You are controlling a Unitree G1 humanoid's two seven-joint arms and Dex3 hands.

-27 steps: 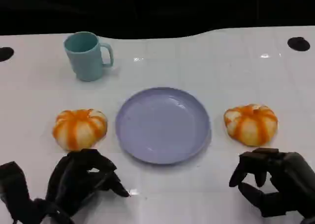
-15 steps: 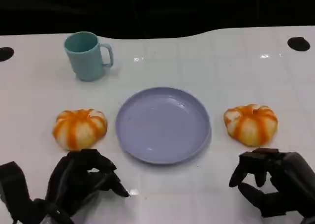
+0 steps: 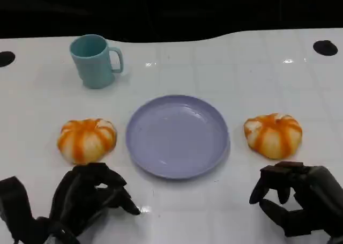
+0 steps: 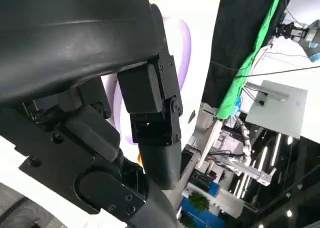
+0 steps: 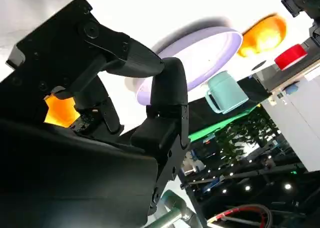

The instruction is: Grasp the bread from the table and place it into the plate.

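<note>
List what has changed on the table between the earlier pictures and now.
Nothing visibly changed. Both hands, left and right, hover empty near the table's front edge; the two breads, plate and mug stayed put.

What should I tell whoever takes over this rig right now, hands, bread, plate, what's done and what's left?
Left hand: low at the near edge, fingers curled, holding nothing, just short of the left bread.
Right hand: fingers curled, holding nothing, just short of the right bread.
Plate: centre of the table, nothing on it, a bread on each side.
Teal mug: far left, out of the way.
Done: nothing yet, both breads lie on the table.
Left: grasp a bread and set it in the plate.
</note>
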